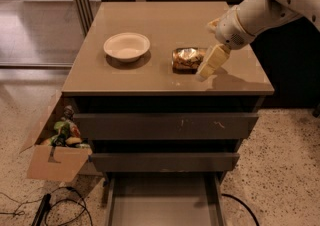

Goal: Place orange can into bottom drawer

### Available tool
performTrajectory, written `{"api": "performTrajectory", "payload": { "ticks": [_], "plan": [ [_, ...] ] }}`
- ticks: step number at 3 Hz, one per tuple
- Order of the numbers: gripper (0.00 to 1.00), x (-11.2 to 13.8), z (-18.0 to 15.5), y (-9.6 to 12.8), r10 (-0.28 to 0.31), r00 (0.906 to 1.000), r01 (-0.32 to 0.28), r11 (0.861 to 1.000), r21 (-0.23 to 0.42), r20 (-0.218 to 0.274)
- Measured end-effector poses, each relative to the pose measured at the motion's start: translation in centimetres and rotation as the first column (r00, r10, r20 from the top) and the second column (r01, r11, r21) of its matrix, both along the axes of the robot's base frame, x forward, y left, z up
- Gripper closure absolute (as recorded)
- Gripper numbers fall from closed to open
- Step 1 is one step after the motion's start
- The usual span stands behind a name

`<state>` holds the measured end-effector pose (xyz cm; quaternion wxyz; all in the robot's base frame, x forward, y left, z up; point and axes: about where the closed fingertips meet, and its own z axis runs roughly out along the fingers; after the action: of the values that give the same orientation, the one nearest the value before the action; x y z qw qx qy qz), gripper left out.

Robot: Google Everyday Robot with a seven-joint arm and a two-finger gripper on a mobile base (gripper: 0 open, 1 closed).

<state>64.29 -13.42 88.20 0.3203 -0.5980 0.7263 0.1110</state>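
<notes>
So the orange can point(187, 59) is lying on its side on the cabinet top point(165, 20). It sits a bit right of the middle and closer to the front edge than the back. It's just resting there with nothing holding it.

The gripper point(206, 50) is at the can's right end, coming in from the right edge on a white arm point(260, 10) that reaches over from the back-right corner. Its two cream fingers point(212, 62) look spread apart with nothing clamped between them. The near one slants down and left, with its tip right by the can's right end toward the front edge. I can't tell if it's actually touching the can or just beside it.

A white bowl point(126, 46) sits upright to the left of the can, well apart from it and roughly midway between the front and back edges.

Below the front edge, the two upper drawers point(165, 126) are shut. The bottom drawer point(162, 200) is pulled out toward the camera, with its grey floor and thin side walls showing.

A cardboard box point(52, 162) of colourful odds and ends stands on the floor by the front-left corner, and some black cables point(65, 210) are lying in front of it.
</notes>
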Motion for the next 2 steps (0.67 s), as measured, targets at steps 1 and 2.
{"api": "performTrajectory", "payload": {
  "ticks": [1,2],
  "plan": [
    [0.00,1.67,-0.84,0.32,0.007,1.0000,-0.007,1.000,-0.021,0.002],
    [0.00,2.35,-1.35,0.51,0.011,0.9999,-0.011,0.999,-0.031,-0.001]
  ]
}}
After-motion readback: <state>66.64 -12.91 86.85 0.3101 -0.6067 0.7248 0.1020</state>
